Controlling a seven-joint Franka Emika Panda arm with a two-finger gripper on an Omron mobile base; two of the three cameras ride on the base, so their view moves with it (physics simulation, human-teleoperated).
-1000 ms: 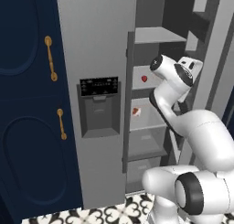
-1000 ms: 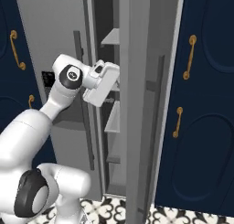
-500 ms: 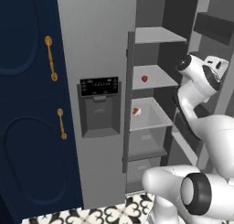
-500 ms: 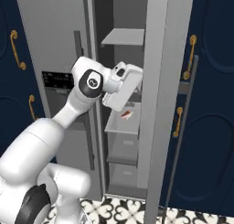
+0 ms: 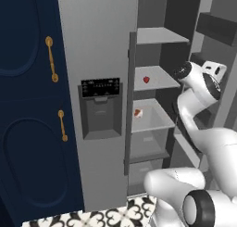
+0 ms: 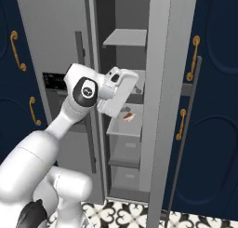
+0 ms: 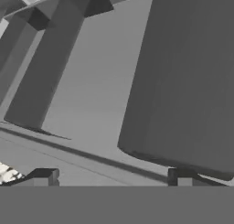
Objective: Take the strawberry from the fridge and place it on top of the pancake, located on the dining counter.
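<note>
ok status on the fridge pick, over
Gripper open, empty, in front of the fridge, by the inner side of its open door. Strawberry on a middle shelf, untouched. Orange-red wedge one shelf below; nothing blocking the berry.

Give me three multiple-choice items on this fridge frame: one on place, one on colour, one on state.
1. Where is the tiny bright red strawberry?
A. on a grey inner shelf, one shelf above the orange-red and white wedge
B. in a bottom drawer
C. between the pincer fingers

2. What colour are the cabinet handles left of the tall grey fridge?
A. black
B. gold
C. white

3. How does the robot's pincer stand?
A. shut on the strawberry
B. shut on nothing
C. open, holding nothing

Answers: 1 A, the left base view shows the berry one shelf above the wedge. 2 B, they gleam gold on navy doors. 3 C, the hand view shows the fingertips wide apart with nothing between.
</note>
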